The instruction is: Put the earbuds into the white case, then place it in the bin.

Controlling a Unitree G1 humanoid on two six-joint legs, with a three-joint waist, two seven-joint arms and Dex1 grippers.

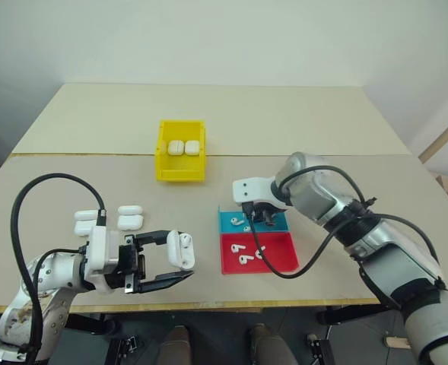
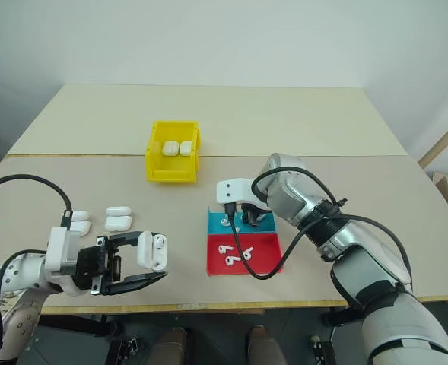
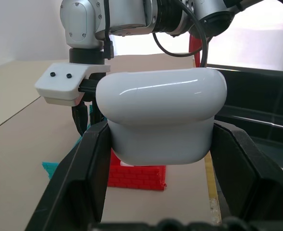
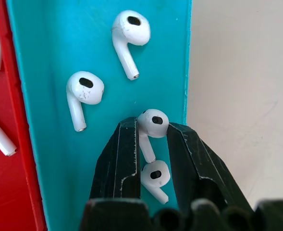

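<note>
- Table [image 1: 300, 129]: light tan top; it bears all items listed below.
- Bin [image 1: 179, 169]: yellow, upright walls, standing near the middle of the table, well apart from both grippers. Two closed white cases [image 1: 183, 147] lie side by side inside it.
- Tray [image 1: 281, 261]: shallow, one blue compartment and one red compartment, lying right of centre near the front edge. Loose earbuds rest in both compartments.
- Left gripper [image 1: 179, 262]: over the front left of the table, pointing level toward the tray. Its jaws are clamped on the white case [image 3: 160, 118], which sits between the fingers [image 3: 71, 185] with its lid open.
- Spare cases [image 1: 109, 220]: a small group of white cases lying on the table just behind the left gripper.
- Right gripper [image 4: 153, 149]: angled down into the blue compartment. Jaws narrow, fingertips on either side of one earbud's head; a second earbud [image 4: 155, 179] lies between the fingers, lower down.
- Two more earbuds [image 4: 105, 70] lie free on the blue floor beyond the fingertips.
</note>
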